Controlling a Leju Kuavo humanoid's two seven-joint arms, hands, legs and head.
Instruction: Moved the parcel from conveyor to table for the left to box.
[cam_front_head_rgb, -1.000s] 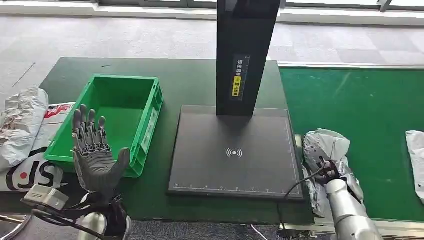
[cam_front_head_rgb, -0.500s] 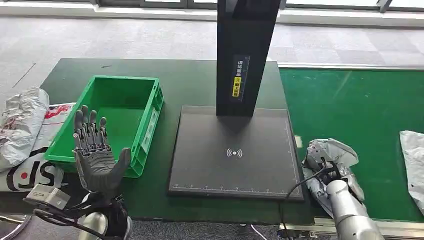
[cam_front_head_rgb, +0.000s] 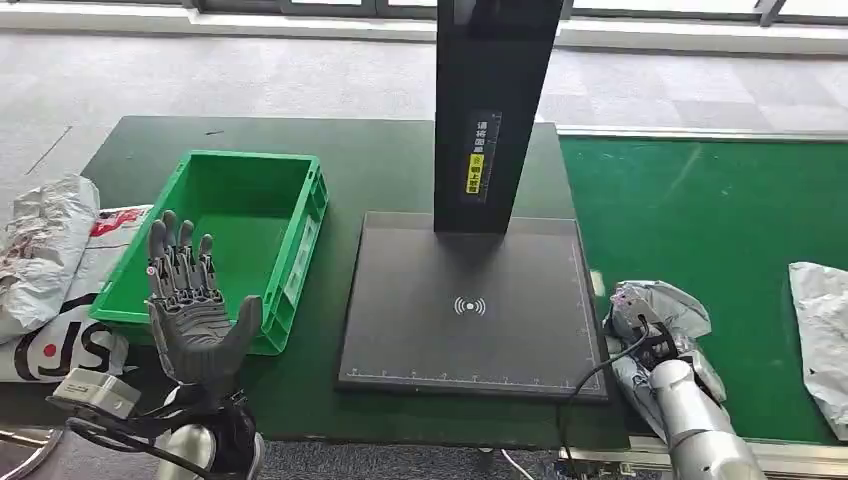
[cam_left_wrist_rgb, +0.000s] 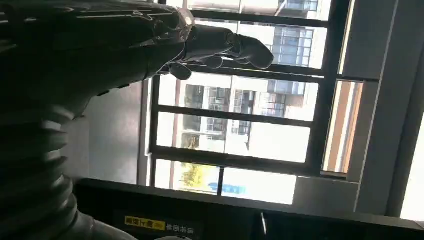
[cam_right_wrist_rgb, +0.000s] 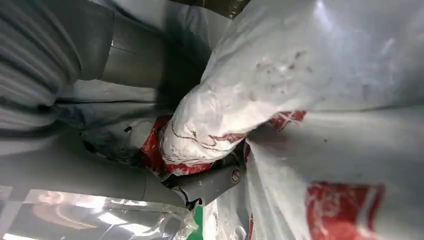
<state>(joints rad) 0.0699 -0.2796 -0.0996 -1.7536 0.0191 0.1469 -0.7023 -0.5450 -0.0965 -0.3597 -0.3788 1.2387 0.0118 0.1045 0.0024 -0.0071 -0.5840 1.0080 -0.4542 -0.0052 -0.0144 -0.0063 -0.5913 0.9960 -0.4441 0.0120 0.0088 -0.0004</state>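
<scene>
Dark green table is taking up the left and centre of the head view, with the bright green conveyor belt adjoining it on the right. A flat black scanning platform with a tall black post is sitting mid-table; the post is carrying a yellow label. A green crate is standing left of the platform, open side up, nothing visible inside. Crumpled grey bags are lying at the table's left edge, partly over a white sheet with red print. A second grey parcel is lying on the belt near the right frame edge. The task's parcel, grey crumpled plastic with red markings, is resting on the belt just beside the platform's right edge. The right hand is gripping it: in the right wrist view the fingers are closing around a bunched fold of the bag. The left hand is holding upright in front of the crate, palm facing the camera, fingers spread and grasping nothing.
</scene>
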